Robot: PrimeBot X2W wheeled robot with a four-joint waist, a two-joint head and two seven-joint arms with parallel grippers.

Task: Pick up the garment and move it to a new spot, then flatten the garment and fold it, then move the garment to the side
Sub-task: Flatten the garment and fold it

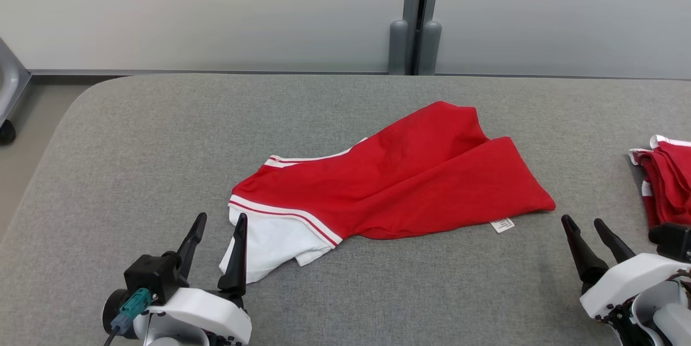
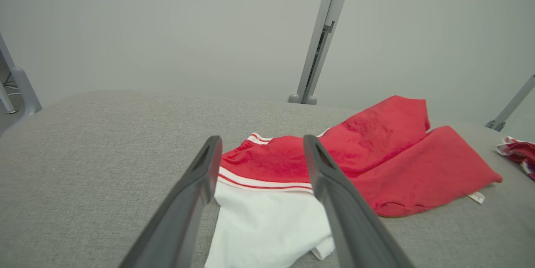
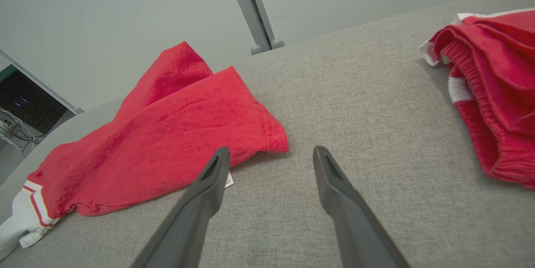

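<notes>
The garment (image 1: 399,184) is red with a white sleeve and red-and-white striped trim. It lies loosely folded in the middle of the grey padded table (image 1: 162,135), a small white label poking out at its near right edge. My left gripper (image 1: 221,219) stands open at the near left, its fingers just over the white sleeve end (image 2: 267,222). My right gripper (image 1: 586,222) is open too, hovering over bare table just right of the garment's (image 3: 167,134) red corner. Neither gripper holds anything.
A second red garment (image 1: 666,178) with white trim is bunched at the table's right edge, close to my right gripper; it is seen large in the right wrist view (image 3: 489,84). A grey post (image 1: 415,17) rises behind the far edge. The table's rounded left corner drops to the floor.
</notes>
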